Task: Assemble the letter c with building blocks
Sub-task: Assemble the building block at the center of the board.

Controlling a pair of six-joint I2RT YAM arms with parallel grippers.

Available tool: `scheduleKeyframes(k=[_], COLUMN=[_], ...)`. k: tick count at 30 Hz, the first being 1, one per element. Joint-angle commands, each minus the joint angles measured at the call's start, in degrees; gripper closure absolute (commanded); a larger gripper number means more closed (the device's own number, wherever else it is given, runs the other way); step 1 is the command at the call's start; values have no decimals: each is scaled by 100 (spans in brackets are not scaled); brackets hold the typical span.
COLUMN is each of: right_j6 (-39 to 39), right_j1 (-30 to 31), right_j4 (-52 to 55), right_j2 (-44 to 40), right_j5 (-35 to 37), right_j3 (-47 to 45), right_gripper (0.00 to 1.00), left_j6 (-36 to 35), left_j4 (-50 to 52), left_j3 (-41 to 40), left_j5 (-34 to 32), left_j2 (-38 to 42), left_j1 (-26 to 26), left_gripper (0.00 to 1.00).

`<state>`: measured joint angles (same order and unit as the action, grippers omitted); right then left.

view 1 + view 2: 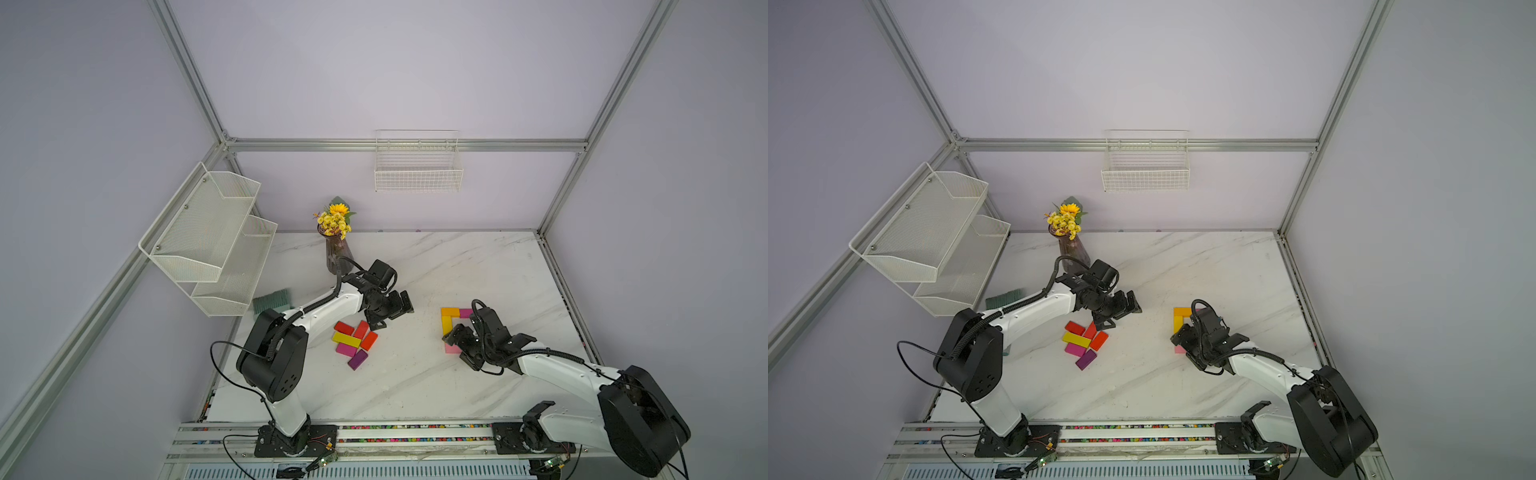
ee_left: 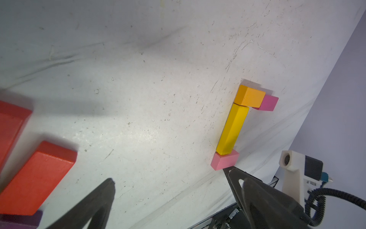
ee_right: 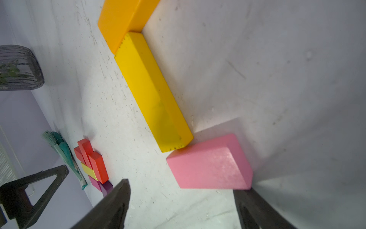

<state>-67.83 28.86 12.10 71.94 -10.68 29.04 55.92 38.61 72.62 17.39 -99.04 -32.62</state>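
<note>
In both top views the right gripper sits right of centre on the table, low over the near end of the part-built C. Its jaws stand wide apart with nothing between them. In the right wrist view the pink block lies flat just ahead of the fingertips, a little skewed. One of its corners is at one tip, but I cannot tell whether it touches.

The pink block's other side meets the end of the yellow bar. The bar runs away from the gripper to the orange block, which lies across its far end. In a top view the magenta block lies just right of the orange one, partly behind the arm's cable.

The left gripper hangs near the middle of the frame, jaws fully spread and empty. The pile of loose blocks (red, yellow, magenta, purple) lies flat just below and left of it, with the nearest red block close under one finger. The pile is well apart from the C.
</note>
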Motion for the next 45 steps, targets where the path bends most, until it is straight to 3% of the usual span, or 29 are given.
scheduleKeyframes(k=[1,17,45], right_j6=[43,-324,-595], right_j1=[-39,4,221], right_j4=[179,-57,-508], right_j2=[131,-23,449], right_j5=[-13,-259,-258], right_j3=[5,-144,-3], right_gripper=[16,19,19], left_j6=[-64,-108,-204], left_j4=[-42,-42,112], left_j3=[213,409,560], left_j5=[73,169,199], left_j2=[-35,-242,-299], left_j1=[54,81,149], left_gripper=[0,0,0])
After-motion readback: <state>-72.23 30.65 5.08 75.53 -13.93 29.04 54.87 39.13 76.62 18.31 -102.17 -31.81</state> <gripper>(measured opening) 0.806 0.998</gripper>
